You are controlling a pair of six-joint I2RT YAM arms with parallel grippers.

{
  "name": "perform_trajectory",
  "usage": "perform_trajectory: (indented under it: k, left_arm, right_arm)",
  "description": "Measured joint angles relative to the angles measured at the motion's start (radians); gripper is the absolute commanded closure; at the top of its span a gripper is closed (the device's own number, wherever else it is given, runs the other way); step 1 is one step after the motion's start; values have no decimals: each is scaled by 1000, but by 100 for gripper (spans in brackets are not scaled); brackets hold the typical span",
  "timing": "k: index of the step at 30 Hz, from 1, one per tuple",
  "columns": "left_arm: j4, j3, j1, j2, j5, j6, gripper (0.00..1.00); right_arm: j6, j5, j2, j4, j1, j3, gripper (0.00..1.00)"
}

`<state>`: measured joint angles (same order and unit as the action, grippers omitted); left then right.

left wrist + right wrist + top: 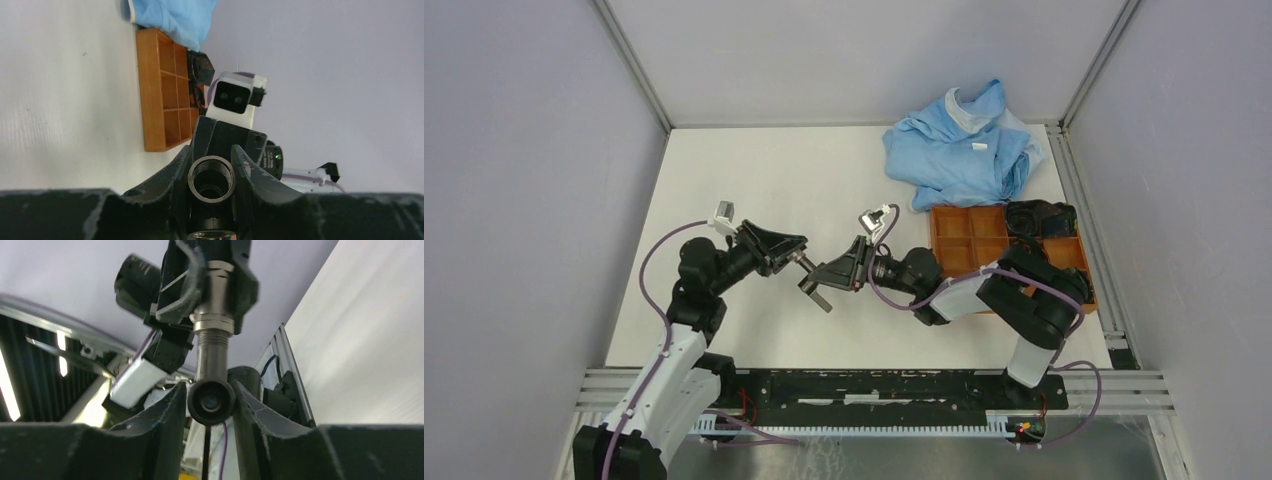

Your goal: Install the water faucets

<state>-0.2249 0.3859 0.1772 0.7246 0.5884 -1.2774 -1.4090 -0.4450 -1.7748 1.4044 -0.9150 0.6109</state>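
Observation:
My left gripper and right gripper meet tip to tip above the middle of the white table. In the left wrist view my left gripper is shut on a dark grey fitting whose threaded socket faces the camera. In the right wrist view my right gripper is partly open around the dark round end of the T-shaped fitting. Its stem runs up to a silvery threaded piece with a hex collar held in the left gripper's fingers. I cannot tell whether the threads are engaged.
An orange compartment tray sits at the right, with a black item in its far corner. A crumpled blue cloth lies behind it. Both show in the left wrist view: the tray and the cloth. A metal rail runs along the near edge.

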Motion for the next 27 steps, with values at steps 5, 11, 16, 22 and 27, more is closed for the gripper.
perform_trajectory:
  k: [5,11,16,22,27]
  left_arm:
    - [14,0,42,-4,80,1,98]
    - [27,4,45,9,105,2,98]
    - [61,18,45,35,103,2,98]
    - [83,31,45,50,93,3,98]
    - [101,32,45,50,82,2,98]
  right_arm:
    - [137,-26,172,-99,-18,-55,8]
    - [506,55,482,-560,-16,-54,2]
    - [782,210,646,-902,-17,-44,2]
    - [1191,551,782,-1194,-176,-20,3]
    - [1423,674,832,-1229,-327,-20,3]
